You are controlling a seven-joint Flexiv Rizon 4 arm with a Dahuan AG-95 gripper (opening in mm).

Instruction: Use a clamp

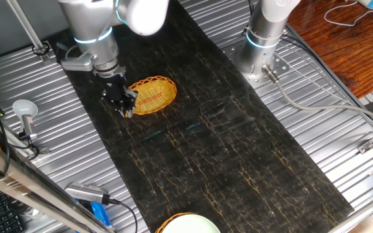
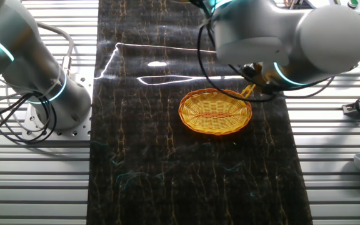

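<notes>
One arm w/ a two-finger gripper (image 1: 127,109) works over a dark marbled mat (image 1: 225,149) laid on a ribbed metal table (image 1: 342,136). Gripper sits low, just beside the rim of the oval woven basket (image 1: 151,95). Black fingers (image 1: 123,103) are nearly closed on a small yellow-orange piece at their tips, apparently the clamp (image 1: 129,114); grip detail too small to confirm. From the other fixed view, the arm's body hides the gripper; only a thin yellow-orange prong (image 2: 249,91) shows next to the basket's far-right edge. Second arm base (image 1: 262,45) stands at the mat's side, well apart.
</notes>
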